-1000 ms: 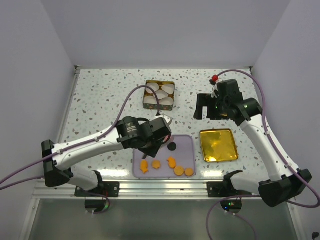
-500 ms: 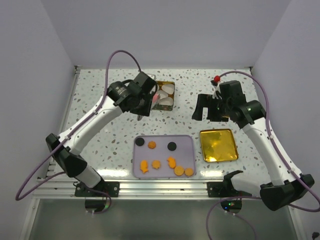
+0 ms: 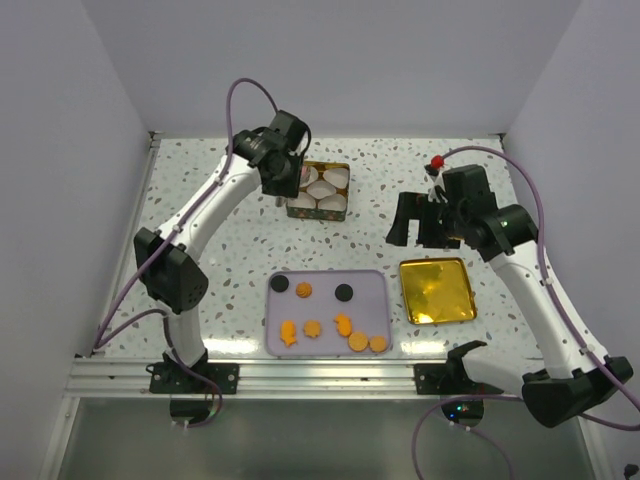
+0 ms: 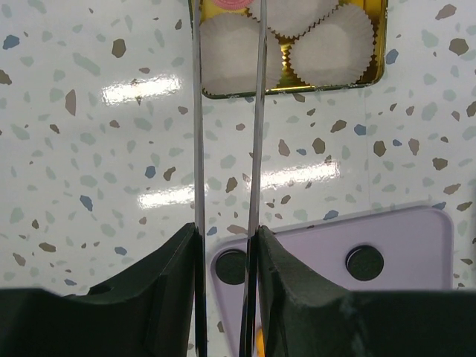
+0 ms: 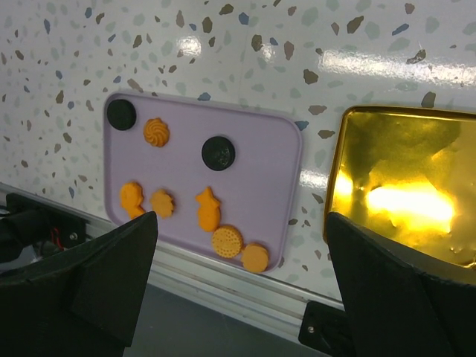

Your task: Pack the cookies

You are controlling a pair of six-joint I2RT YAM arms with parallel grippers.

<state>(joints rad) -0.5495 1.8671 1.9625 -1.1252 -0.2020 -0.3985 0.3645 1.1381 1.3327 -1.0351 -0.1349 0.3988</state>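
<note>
Several orange cookies [image 3: 342,323] and two black cookies [image 3: 344,292] lie on a lilac tray [image 3: 372,290]; they also show in the right wrist view [image 5: 207,208]. A gold tin [image 3: 322,211] holding white paper cups [image 4: 331,41] stands at the back. My left gripper [image 3: 292,192] hangs over the tin's left side. Its thin fingers [image 4: 196,111] stand a coin's width apart, with a pink cookie [image 4: 232,3] between them at the frame's top edge; the fingertips are out of frame. My right gripper [image 3: 415,225] is wide open and empty, high above the table behind the gold tin lid.
A gold tin lid [image 3: 437,290] lies upside down to the right of the tray, also in the right wrist view [image 5: 405,186]. The metal rail of the table's near edge [image 3: 330,375] runs just below the tray. A small red thing [image 3: 436,160] sits at the back right.
My left arm has swung from the tray's left end up to the gold tin and now stretches over its left side. One more black and one orange cookie show uncovered. The right arm barely moved.
</note>
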